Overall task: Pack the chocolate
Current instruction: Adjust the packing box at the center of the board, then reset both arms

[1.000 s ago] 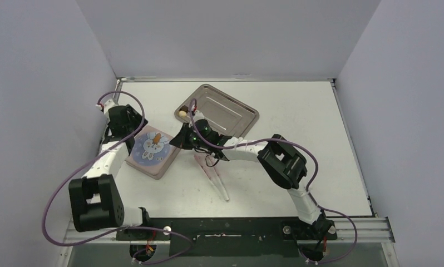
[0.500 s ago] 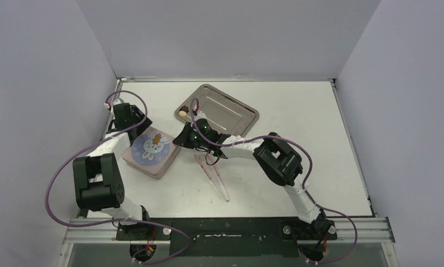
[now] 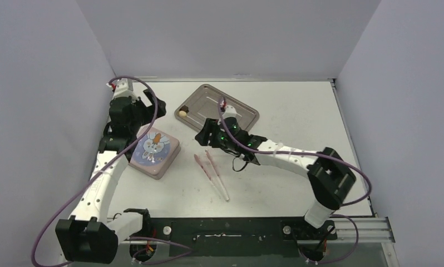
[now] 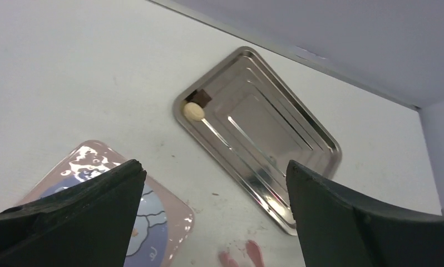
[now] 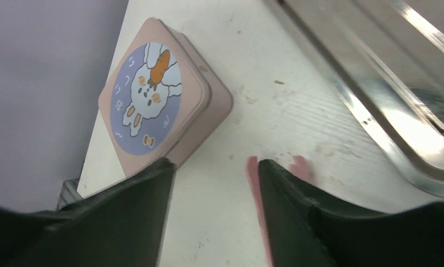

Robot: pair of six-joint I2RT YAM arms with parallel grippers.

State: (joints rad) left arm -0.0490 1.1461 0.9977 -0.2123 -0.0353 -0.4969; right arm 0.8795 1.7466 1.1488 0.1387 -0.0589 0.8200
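- Currently two pieces of the chocolate (image 3: pixel 182 112) are in view: a cream-white chunk (image 4: pixel 193 111) and a dark brown chunk (image 4: pixel 203 97) just beside it.
- Both chunks sit inside the metal tray (image 4: pixel 275 150), tucked into its left corner against the rim.
- The tray lies diagonally on the white counter (image 3: pixel 297 105), toward the far side.
- A pink tin (image 3: pixel 152 150) lies left of the tray and apart from it, its lid on. The lid is printed with a rabbit and a carrot on a blue round.
- The pink tongs (image 3: pixel 211 177) lie flat on the counter, between the tin and the right arm and just nearer than the tray. They touch neither the tin nor the tray.
- The left gripper (image 3: pixel 154 105) hangs over the far-left part of the counter, beyond the tin and left of the corner that holds the chocolate. In its wrist view the two dark fingers (image 4: pixel 75 217) stand spread wide with nothing between them.
- The right gripper (image 3: pixel 204 135) sits low between the tin and the tray, over the far ends of the tongs. Its fingers (image 5: pixel 125 217) are parted and grip nothing. The pink tong tips show in the gap and beside the right-hand finger.
- Whether that gripper touches the tongs or the counter cannot be told.
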